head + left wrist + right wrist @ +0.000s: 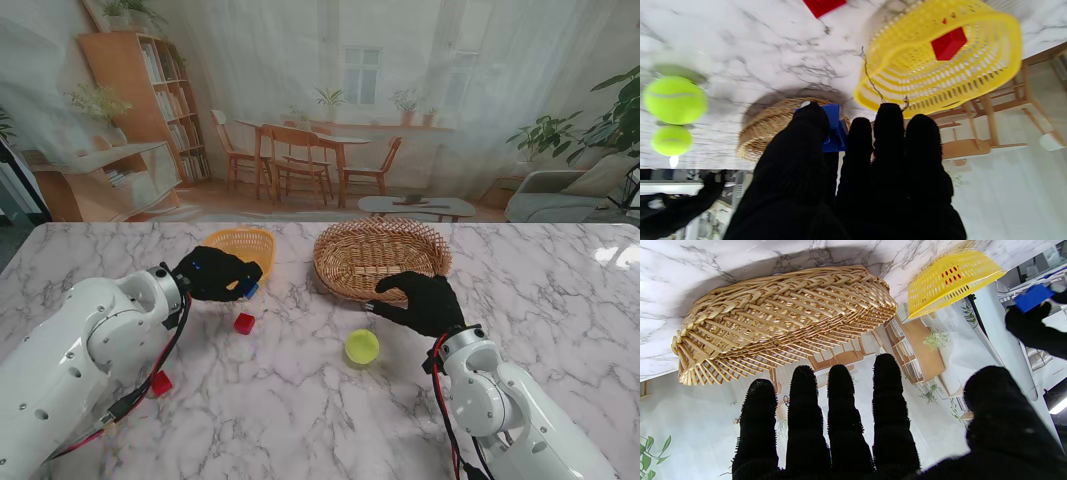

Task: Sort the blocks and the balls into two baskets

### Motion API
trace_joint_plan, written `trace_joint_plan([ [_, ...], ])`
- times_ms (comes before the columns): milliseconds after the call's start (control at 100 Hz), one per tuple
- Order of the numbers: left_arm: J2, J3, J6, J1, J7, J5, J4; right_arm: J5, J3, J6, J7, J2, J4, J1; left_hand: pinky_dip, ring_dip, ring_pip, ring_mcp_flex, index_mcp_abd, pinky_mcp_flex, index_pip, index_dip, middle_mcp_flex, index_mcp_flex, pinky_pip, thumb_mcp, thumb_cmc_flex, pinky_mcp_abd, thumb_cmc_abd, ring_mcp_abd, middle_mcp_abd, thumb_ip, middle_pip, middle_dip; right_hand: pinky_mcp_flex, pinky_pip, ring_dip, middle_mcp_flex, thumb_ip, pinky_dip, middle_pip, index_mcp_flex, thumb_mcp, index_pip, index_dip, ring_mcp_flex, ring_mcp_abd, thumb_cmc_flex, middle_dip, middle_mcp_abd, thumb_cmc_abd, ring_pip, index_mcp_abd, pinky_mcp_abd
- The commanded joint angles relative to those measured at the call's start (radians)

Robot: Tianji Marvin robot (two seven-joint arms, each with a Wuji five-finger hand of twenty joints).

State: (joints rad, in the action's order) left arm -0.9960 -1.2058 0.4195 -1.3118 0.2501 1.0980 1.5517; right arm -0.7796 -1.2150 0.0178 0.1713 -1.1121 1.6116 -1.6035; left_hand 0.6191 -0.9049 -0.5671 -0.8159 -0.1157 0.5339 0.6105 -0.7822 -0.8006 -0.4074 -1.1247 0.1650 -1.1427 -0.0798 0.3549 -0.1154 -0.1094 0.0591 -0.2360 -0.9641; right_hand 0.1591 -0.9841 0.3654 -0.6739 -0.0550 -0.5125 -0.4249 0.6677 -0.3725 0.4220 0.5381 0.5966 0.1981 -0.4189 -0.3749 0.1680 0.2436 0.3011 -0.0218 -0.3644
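Note:
My left hand (215, 273) is shut on a blue block (250, 290), pinched between thumb and fingers (888, 133) just short of the yellow plastic basket (240, 243). That yellow basket (973, 76) has a red block (948, 43) inside. One red block (244, 323) lies on the marble nearer to me than the hand, and another red block (160, 383) sits beside my left forearm. A tennis ball (361, 347) rests mid-table. My right hand (425, 300) is open, fingers spread, at the near rim of the wicker basket (380, 258). The left wrist view shows a second ball (671, 140).
The wicker basket (783, 316) stands to the right of the yellow basket (950, 276), both toward the table's far half. The marble table's far edge (320, 224) runs just behind the baskets. A printed room backdrop hangs behind it.

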Motion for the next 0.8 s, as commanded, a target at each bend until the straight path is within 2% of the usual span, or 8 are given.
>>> trace_joint_plan([
  [0, -0.006, 0.011, -0.022, 0.043, 0.022, -0.015, -0.026, 0.0, 0.003, -0.003, -0.002, 0.0, -0.004, 0.0, -0.005, -0.009, -0.021, -0.023, 0.025, 0.008, 0.1, -0.02, -0.048, -0.044, -0.043, 0.01, -0.076, 0.007, -0.046, -0.011, 0.035, 0.0, -0.004, -0.007, -0.016, 0.009, -0.008, 0.006, 0.026, 0.008, -0.008, 0.014, 0.015, 0.005, -0.013, -0.006, -0.002, -0.029, -0.005, -0.001, -0.045, -0.041, 0.011, -0.016],
  [190, -0.008, 0.09, -0.093, 0.141, 0.018, -0.006, -0.121, 0.0, 0.005, -0.001, -0.005, 0.0, -0.009, 0.004, -0.006, -0.006, -0.014, -0.014, 0.025, -0.001, 0.098, -0.017, -0.041, -0.038, -0.04, 0.004, -0.076, 0.009, -0.053, -0.014, 0.036, -0.002, 0.004, 0.0, -0.015, 0.009, -0.008, 0.007, 0.026, 0.008, -0.008, 0.014, 0.014, 0.006, -0.013, -0.006, -0.002, -0.03, -0.004, -0.001, -0.045, -0.041, 0.01, -0.015],
  [290, -0.012, 0.142, -0.135, 0.193, 0.013, -0.037, -0.181, 0.0, 0.005, -0.001, -0.004, 0.0, -0.01, 0.004, -0.005, -0.005, -0.013, -0.014, 0.022, -0.002, 0.098, -0.014, -0.039, -0.039, -0.04, 0.0, -0.075, 0.007, -0.056, -0.016, 0.03, -0.002, 0.002, 0.002, -0.014, 0.008, -0.008, 0.006, 0.026, 0.008, -0.008, 0.015, 0.014, 0.006, -0.013, -0.005, -0.001, -0.029, -0.004, -0.001, -0.045, -0.04, 0.01, -0.015],
  [640, -0.022, 0.329, -0.217, 0.339, -0.049, -0.071, -0.357, 0.002, 0.003, 0.003, -0.003, 0.0, -0.01, 0.002, -0.004, -0.002, -0.008, 0.001, 0.019, -0.013, 0.089, -0.003, -0.011, -0.027, -0.037, -0.015, -0.064, 0.013, -0.064, -0.017, 0.03, -0.001, -0.011, 0.019, -0.016, 0.009, -0.008, 0.006, 0.026, 0.008, -0.009, 0.016, 0.014, 0.007, -0.013, -0.004, -0.003, -0.029, -0.005, 0.0, -0.045, -0.04, 0.01, -0.016],
  [740, -0.027, 0.379, -0.242, 0.373, -0.071, -0.096, -0.408, 0.002, 0.002, 0.003, -0.001, 0.0, -0.011, 0.002, -0.002, 0.007, -0.001, 0.017, 0.005, -0.024, 0.062, 0.023, 0.045, -0.021, -0.031, -0.037, -0.048, 0.012, -0.075, -0.023, 0.019, 0.001, -0.097, 0.095, -0.014, 0.008, -0.008, 0.005, 0.026, 0.008, -0.009, 0.016, 0.014, 0.007, -0.013, -0.005, -0.003, -0.03, -0.005, -0.002, -0.045, -0.04, 0.009, -0.015],
  [790, -0.03, 0.396, -0.252, 0.385, -0.082, -0.104, -0.427, 0.002, 0.003, 0.003, -0.002, 0.0, -0.012, 0.002, -0.004, 0.021, 0.014, 0.037, -0.015, -0.039, -0.027, 0.076, 0.098, -0.03, -0.018, -0.041, -0.006, 0.009, -0.093, -0.028, 0.008, 0.001, -0.145, 0.164, -0.015, 0.008, -0.008, 0.006, 0.026, 0.008, -0.008, 0.015, 0.014, 0.007, -0.013, -0.005, -0.003, -0.029, -0.005, -0.001, -0.045, -0.04, 0.01, -0.015],
])
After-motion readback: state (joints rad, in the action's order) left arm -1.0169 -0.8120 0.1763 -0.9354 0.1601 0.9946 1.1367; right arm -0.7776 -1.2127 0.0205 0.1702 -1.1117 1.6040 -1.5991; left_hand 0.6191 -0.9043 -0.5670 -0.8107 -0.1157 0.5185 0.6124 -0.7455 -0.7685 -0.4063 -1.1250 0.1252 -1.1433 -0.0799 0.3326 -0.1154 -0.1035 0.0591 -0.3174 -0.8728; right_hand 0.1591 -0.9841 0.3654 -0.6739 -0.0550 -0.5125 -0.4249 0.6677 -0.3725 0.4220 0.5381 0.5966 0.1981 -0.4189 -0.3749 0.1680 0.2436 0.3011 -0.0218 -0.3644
